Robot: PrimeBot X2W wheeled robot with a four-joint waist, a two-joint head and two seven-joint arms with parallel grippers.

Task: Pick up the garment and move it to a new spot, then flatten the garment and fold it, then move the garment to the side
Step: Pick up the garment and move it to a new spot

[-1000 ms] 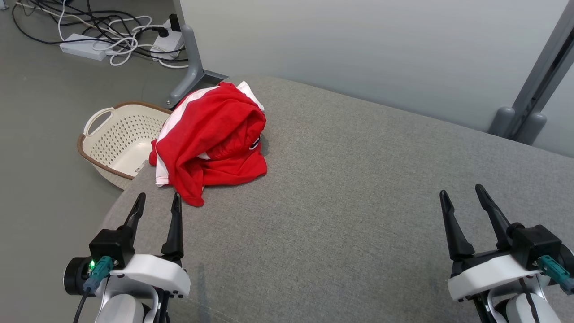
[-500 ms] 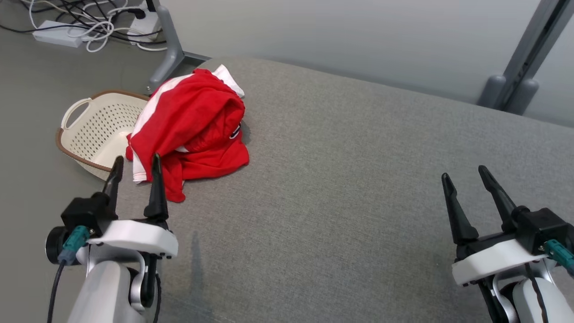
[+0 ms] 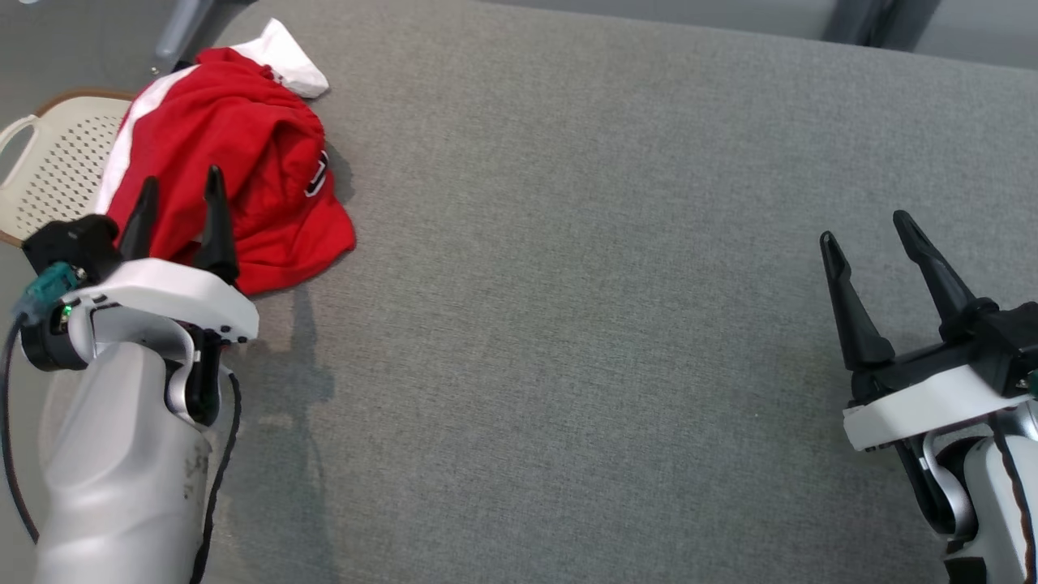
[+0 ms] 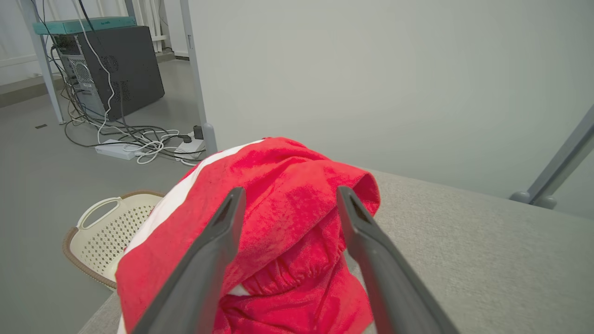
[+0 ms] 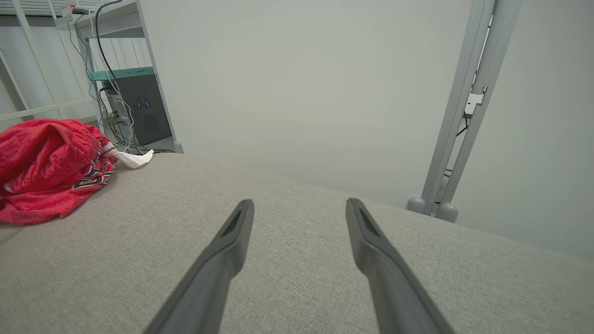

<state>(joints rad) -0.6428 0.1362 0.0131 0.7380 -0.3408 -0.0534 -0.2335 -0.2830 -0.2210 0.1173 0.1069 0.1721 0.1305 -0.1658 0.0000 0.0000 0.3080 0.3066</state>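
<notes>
Pointing at red garment [image 3: 251,154] just ahead, left gripper [image 3: 182,177] released; right gripper [image 3: 864,227] released, well apart.

The left tool [image 3: 181,177] sits at the left edge of the head view. Its two dark fingers [image 3: 217,223] point up the frame, and the jaws stand wide apart. Below it, a white left wrist housing [image 3: 174,296] with a teal connector [image 3: 40,285] on its side joins the pale grey left forearm [image 3: 122,478], which rises from the lower left corner. The right tool [image 3: 864,227] stands at the lower right, its fingers spread just as wide and leaning slightly toward the upper left, above a white right wrist housing [image 3: 924,410]. In both wrist views the fingers rise parted from the bottom edge.
</notes>
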